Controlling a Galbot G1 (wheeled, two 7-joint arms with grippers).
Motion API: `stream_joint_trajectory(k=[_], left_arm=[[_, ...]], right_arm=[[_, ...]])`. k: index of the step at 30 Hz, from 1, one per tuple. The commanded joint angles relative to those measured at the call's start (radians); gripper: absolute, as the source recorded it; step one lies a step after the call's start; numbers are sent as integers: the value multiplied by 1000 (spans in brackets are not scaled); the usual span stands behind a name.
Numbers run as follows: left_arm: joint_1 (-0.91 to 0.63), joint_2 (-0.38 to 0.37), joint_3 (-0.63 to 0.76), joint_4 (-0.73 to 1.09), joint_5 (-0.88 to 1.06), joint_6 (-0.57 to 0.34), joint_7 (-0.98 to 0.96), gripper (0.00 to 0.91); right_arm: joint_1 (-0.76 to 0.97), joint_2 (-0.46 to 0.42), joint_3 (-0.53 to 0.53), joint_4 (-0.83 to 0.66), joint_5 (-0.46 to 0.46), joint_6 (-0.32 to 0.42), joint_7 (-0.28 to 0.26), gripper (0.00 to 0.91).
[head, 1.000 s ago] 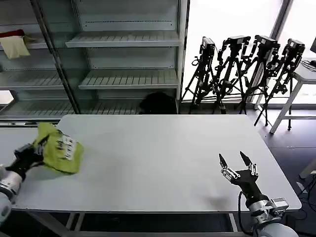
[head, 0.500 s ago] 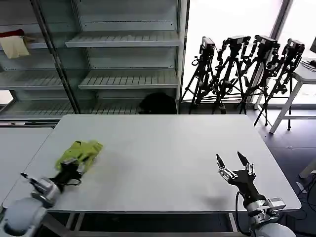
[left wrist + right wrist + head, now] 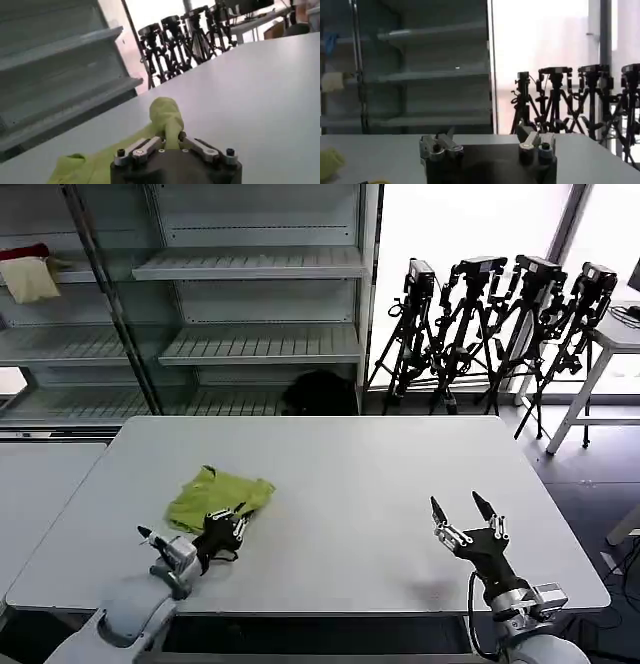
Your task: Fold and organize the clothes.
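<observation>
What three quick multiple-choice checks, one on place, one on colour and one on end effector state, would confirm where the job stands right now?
1. Where does the T-shirt lie?
A. On the table's left part
B. On a shelf
C. On the floor

2. What colour is the T-shirt?
A. Red
B. Lime green
C. Blue

3. How is the right end effector?
A. Shut on the T-shirt
B. Open, holding nothing
C. Shut on a tripod

Answers:
1 A: the head view shows it crumpled on the tabletop by the left end effector.
2 B: the cloth is lime green in the head and left wrist views.
3 B: its fingers are spread apart above the table's right front part, with nothing between them.
</observation>
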Motion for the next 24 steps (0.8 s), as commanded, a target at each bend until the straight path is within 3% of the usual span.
stream_joint_trajectory(k=[1,2,3,6,15,20,24], left_arm=[[-335,-70,249,20,-151,202,-358,50],[-367,-85,275,32,-161,224,-405,574],[-395,-101,288,52,-159,224,-442,907],[-422,-118,320,73,-151,218,-482,907],[-400,-127,291,-82,-80,262,-558,907],[-362,-108,181,-182,-32,235,-553,907],[-218,-58,75,-254,23,200,-472,907]], right_arm=[[12,10,-20,8,-11,-9,1,867],[12,10,-20,8,-12,-9,1,867],[12,10,-20,9,-12,-9,1,867],[15,11,-20,11,-11,-11,3,907],[95,26,-78,-22,-11,-52,8,907],[223,59,-139,-40,14,-138,3,907],[370,116,-244,-75,55,-235,9,907]])
